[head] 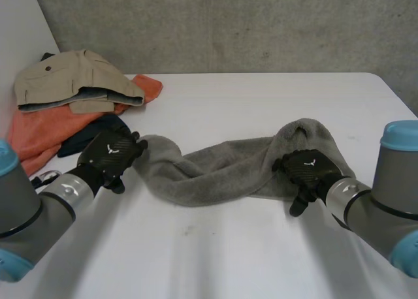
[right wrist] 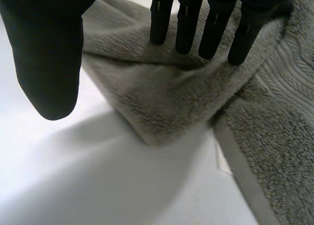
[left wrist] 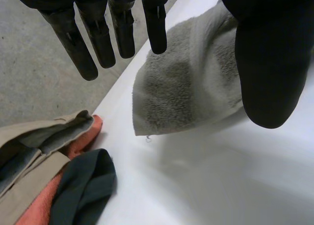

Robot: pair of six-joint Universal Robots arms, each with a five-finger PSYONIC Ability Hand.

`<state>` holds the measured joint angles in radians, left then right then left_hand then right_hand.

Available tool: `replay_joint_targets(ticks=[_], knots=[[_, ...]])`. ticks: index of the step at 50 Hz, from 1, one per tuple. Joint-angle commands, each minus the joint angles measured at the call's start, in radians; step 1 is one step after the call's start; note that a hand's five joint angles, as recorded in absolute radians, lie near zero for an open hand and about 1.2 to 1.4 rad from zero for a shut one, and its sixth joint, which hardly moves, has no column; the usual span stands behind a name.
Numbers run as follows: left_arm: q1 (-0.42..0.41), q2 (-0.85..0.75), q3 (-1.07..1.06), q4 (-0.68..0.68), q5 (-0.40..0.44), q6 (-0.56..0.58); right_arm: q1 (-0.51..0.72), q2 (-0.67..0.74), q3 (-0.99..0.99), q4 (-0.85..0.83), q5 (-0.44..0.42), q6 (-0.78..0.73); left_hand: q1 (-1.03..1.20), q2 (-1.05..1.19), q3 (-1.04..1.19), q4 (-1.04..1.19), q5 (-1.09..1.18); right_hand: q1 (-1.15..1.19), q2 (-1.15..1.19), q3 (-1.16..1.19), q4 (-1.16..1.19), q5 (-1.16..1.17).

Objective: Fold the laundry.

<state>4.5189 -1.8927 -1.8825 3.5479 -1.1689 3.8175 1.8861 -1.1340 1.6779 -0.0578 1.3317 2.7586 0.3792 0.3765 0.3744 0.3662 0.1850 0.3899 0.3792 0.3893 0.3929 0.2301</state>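
A grey towel [head: 228, 168] lies bunched in a long roll across the middle of the white table [head: 215, 247]. My left hand [head: 111, 154] hovers at the towel's left end with fingers [left wrist: 98, 36] straight and apart from the thumb; the towel's corner [left wrist: 186, 87] lies loose under them. My right hand [head: 305, 172] is over the towel's right end, its fingers [right wrist: 186, 23] straight above a folded corner [right wrist: 162, 107], holding nothing.
At the table's far left lies a pile: beige trousers [head: 72, 80] on an orange cloth [head: 46, 132], with a dark garment [head: 98, 130] beside my left hand. The same pile [left wrist: 44, 156] lies beyond my left fingertips.
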Motion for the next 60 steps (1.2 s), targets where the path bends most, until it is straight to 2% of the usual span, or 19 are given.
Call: replay_joint_targets(ticks=[1, 8, 10, 12, 13, 16, 24, 31, 33, 35, 38, 42, 44, 46, 50, 53, 57, 58, 60], knots=[[-0.006, -0.098, 0.074, 0.088, -0.003, -0.003, 0.001, 0.112, -0.055, -0.068, 0.101, -0.060, 0.002, 0.004, 0.006, 0.015, 0.021, 0.094, 0.105, 0.095, 0.091, 0.080], [-0.017, -0.195, 0.160, 0.103, -0.005, 0.001, 0.002, 0.149, -0.087, -0.103, 0.133, -0.137, 0.025, 0.028, 0.030, 0.038, 0.045, 0.168, 0.178, 0.168, 0.165, 0.153], [-0.018, -0.226, 0.187, 0.103, -0.005, 0.001, 0.001, 0.155, -0.095, -0.122, 0.135, -0.145, 0.040, 0.042, 0.045, 0.053, 0.059, 0.276, 0.287, 0.276, 0.273, 0.261], [-0.018, -0.246, 0.204, 0.103, -0.005, 0.001, 0.002, 0.161, -0.098, -0.134, 0.135, -0.145, 0.060, 0.063, 0.065, 0.073, 0.080, 0.414, 0.424, 0.414, 0.411, 0.399], [-0.020, -0.261, 0.218, 0.103, -0.005, 0.001, 0.001, 0.163, -0.102, -0.149, 0.136, -0.145, 0.075, 0.078, 0.080, 0.088, 0.095, 0.673, 0.684, 0.674, 0.670, 0.658], [-0.026, -0.276, 0.232, 0.103, -0.003, 0.001, 0.001, 0.161, -0.104, -0.172, 0.135, -0.143, 0.137, 0.139, 0.141, 0.150, 0.156, 1.005, 1.016, 1.006, 1.002, 0.990], [-0.070, -0.295, 0.255, 0.103, -0.006, 0.001, 0.005, 0.148, -0.106, -0.180, 0.133, -0.140, 0.207, 0.210, 0.212, 0.220, 0.227, 1.006, 1.017, 1.007, 1.003, 0.992], [-0.070, -0.296, 0.260, 0.100, -0.005, -0.001, 0.001, 0.143, -0.127, -0.178, 0.139, -0.142, 0.318, 0.321, 0.323, 0.331, 0.338, 1.006, 1.017, 1.007, 1.003, 0.992], [-0.070, -0.296, 0.261, 0.095, -0.005, -0.001, 0.001, 0.149, -0.135, -0.178, 0.139, -0.142, 0.369, 0.371, 0.373, 0.382, 0.388, 0.829, 0.840, 0.830, 0.826, 0.815], [-0.070, -0.299, 0.261, 0.095, -0.005, -0.001, -0.001, 0.158, -0.144, -0.180, 0.139, -0.142, 0.377, 0.380, 0.382, 0.390, 0.397, 0.499, 0.509, 0.499, 0.496, 0.484], [-0.072, -0.316, 0.267, 0.094, -0.005, -0.001, -0.001, 0.174, -0.159, -0.178, 0.139, -0.143, 0.524, 0.526, 0.528, 0.537, 0.543, 0.488, 0.498, 0.488, 0.485, 0.473], [-0.086, -0.335, 0.290, 0.092, -0.018, -0.001, -0.004, 0.186, -0.181, -0.178, 0.141, -0.145, 1.016, 1.019, 1.021, 1.029, 1.036, 0.646, 0.656, 0.646, 0.643, 0.631], [-0.101, -0.336, 0.307, 0.092, -0.032, -0.006, -0.005, 0.191, -0.191, -0.180, 0.144, -0.148, 1.017, 1.020, 1.022, 1.030, 1.037, 0.948, 0.958, 0.948, 0.945, 0.933], [-0.107, -0.335, 0.313, 0.092, -0.047, -0.012, -0.005, 0.194, -0.201, -0.180, 0.144, -0.148, 1.017, 1.020, 1.022, 1.030, 1.037, 1.006, 1.017, 1.007, 1.003, 0.992], [-0.113, -0.281, 0.315, 0.088, -0.116, -0.021, -0.012, 0.178, -0.222, -0.166, 0.146, -0.151, 1.017, 1.020, 1.022, 1.030, 1.037, 1.006, 1.017, 1.007, 1.003, 0.992], [-0.130, -0.152, 0.298, 0.068, -0.175, -0.058, -0.013, 0.163, -0.225, -0.151, 0.147, -0.152, 1.017, 1.020, 1.022, 1.030, 1.037, 1.006, 1.017, 1.007, 1.003, 0.992], [-0.142, 0.022, 0.281, 0.019, -0.222, -0.142, -0.015, -0.001, -0.242, -0.079, 0.152, -0.180, 1.017, 1.020, 1.022, 1.030, 1.037, 1.006, 1.017, 1.007, 1.003, 0.992], [-0.144, 0.065, 0.280, 0.005, -0.232, -0.160, -0.013, -0.092, -0.265, -0.020, 0.147, -0.206, 1.017, 1.020, 1.022, 1.030, 1.037, 1.006, 1.017, 1.007, 1.003, 0.992], [-0.139, 0.185, 0.279, -0.043, -0.255, -0.209, -0.013, -0.174, -0.300, 0.045, 0.146, -0.229, 1.017, 1.020, 1.022, 1.030, 1.037, 1.006, 1.017, 1.007, 1.003, 0.992]])
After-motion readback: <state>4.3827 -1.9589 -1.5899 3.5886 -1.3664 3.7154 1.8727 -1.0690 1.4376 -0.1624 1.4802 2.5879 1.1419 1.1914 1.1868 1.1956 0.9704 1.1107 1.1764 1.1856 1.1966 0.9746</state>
